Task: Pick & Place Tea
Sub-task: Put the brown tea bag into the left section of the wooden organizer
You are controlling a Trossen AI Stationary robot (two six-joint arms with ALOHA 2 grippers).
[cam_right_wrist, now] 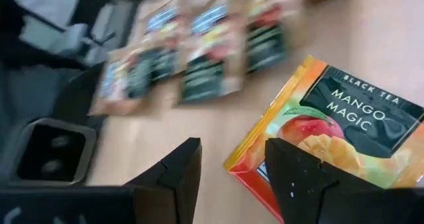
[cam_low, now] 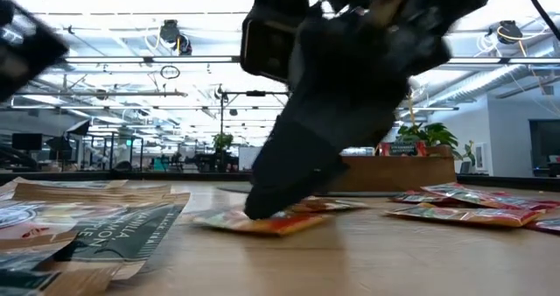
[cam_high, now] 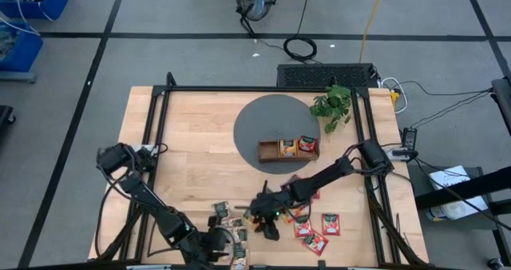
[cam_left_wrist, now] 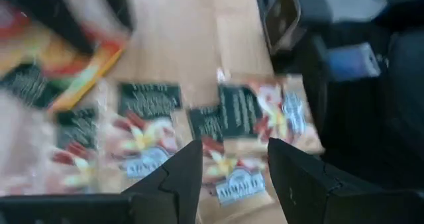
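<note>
At the near left of the wooden surface (cam_high: 200, 166), the left hand (cam_high: 226, 242) hangs low over a cluster of pale tea sachets (cam_high: 230, 220) with dark green panels. Its wrist view shows the two fingers (cam_left_wrist: 179, 177) spread apart and released, holding nothing, with the beige sachets (cam_left_wrist: 238, 138) lying flat beneath, printed with pale flowers and dark green labels.

Toward the middle, the right hand (cam_high: 266, 222) reaches down at the near edge, its fingers also parted and empty. Just beside it lies an orange sachet (cam_right_wrist: 331, 138) with a red border; only the right wrist view makes the label readable: "Black Tea, Mango Magic" on a dark green panel above a picture of mango. The same view shows the row of beige sachets (cam_right_wrist: 199, 58) farther off. From table height, the right hand (cam_low: 289, 191) stands with its tip on or right at the orange sachet (cam_low: 262, 219), which lies flat on the wood; whether it presses on it cannot be told.

Further right, several red and orange sachets (cam_high: 318, 228) lie scattered flat near the front edge.

Behind them, a brown wooden tray (cam_high: 287, 150) sits on a round grey mat (cam_high: 263, 118). Its left compartment looks bare, the middle one holds an orange sachet (cam_high: 287, 147) and the right one a red sachet (cam_high: 306, 144), both face up. A small green plant (cam_high: 333, 105) stands at the mat's right.
</note>
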